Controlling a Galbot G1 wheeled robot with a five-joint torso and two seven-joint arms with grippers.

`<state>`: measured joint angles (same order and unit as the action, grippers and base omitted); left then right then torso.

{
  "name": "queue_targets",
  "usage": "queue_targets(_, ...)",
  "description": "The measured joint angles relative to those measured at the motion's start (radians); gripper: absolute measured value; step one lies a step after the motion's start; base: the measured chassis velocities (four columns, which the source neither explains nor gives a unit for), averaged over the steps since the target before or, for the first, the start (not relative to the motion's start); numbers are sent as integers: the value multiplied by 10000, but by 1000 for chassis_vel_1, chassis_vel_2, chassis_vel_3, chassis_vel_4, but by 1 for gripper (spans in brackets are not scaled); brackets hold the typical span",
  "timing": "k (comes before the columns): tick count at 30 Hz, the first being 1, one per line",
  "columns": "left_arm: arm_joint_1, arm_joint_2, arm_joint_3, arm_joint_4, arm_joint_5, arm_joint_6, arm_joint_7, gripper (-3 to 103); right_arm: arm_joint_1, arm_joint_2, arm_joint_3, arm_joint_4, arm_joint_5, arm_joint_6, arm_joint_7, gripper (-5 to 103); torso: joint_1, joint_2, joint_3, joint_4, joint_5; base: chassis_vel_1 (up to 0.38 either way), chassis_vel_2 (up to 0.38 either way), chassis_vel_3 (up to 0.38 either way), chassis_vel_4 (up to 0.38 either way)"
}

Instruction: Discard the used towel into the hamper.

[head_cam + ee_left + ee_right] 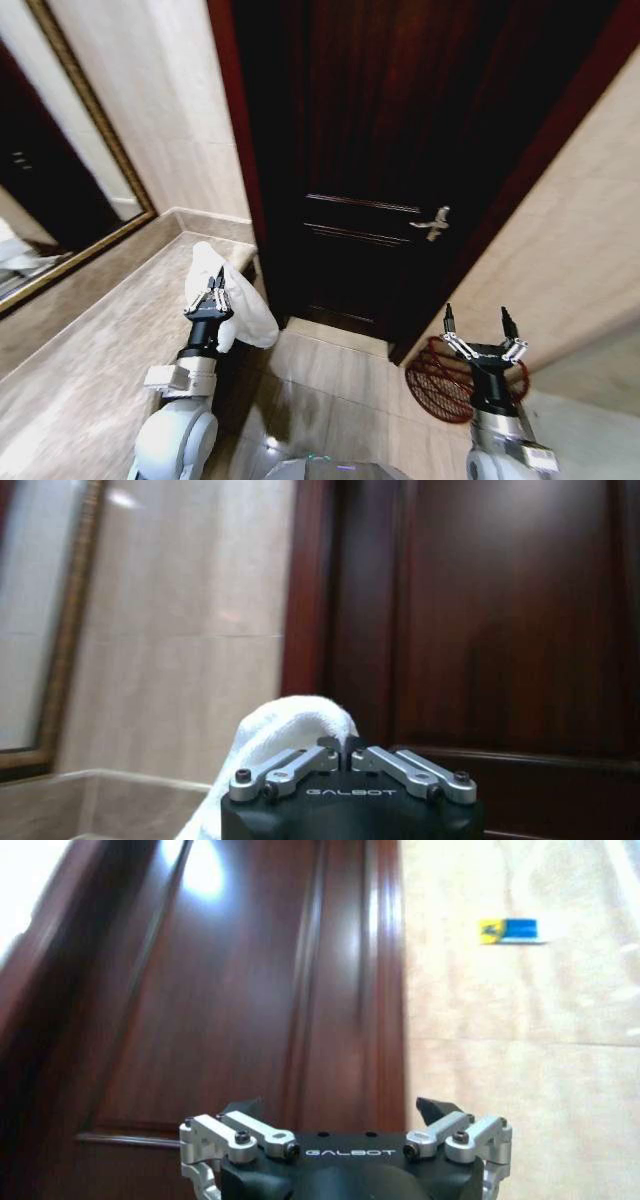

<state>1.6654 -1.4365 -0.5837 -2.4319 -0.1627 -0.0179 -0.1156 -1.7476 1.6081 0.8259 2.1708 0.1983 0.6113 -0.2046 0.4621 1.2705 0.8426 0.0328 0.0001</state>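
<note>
A white towel (238, 300) hangs from my left gripper (216, 284), which is shut on it and held up above the end of the stone counter (90, 350). In the left wrist view the towel (265, 754) bulges up beside the closed fingers (300, 765). The hamper (440, 380), a dark red-brown wire basket, stands on the floor at the lower right against the wall, partly hidden behind my right arm. My right gripper (477, 322) stands open and empty high up, nearer me than the hamper; in the right wrist view its fingers (455, 1121) are spread wide.
A dark wooden door (400, 150) with a metal lever handle (432, 222) is straight ahead. A gold-framed mirror (60, 170) hangs over the counter on the left. Beige tiled walls flank the door, and tiled floor (330, 380) lies between the counter and the hamper.
</note>
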Motion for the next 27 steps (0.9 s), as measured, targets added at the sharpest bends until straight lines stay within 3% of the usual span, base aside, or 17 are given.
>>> queue_targets(27, -139, 143, -85, -4, -104, 47, 249, 2, -6, 0, 34, 25, 53, 84, 148, 100, -45, -89, -45, 3, -1, -125, -124, -129, -129)
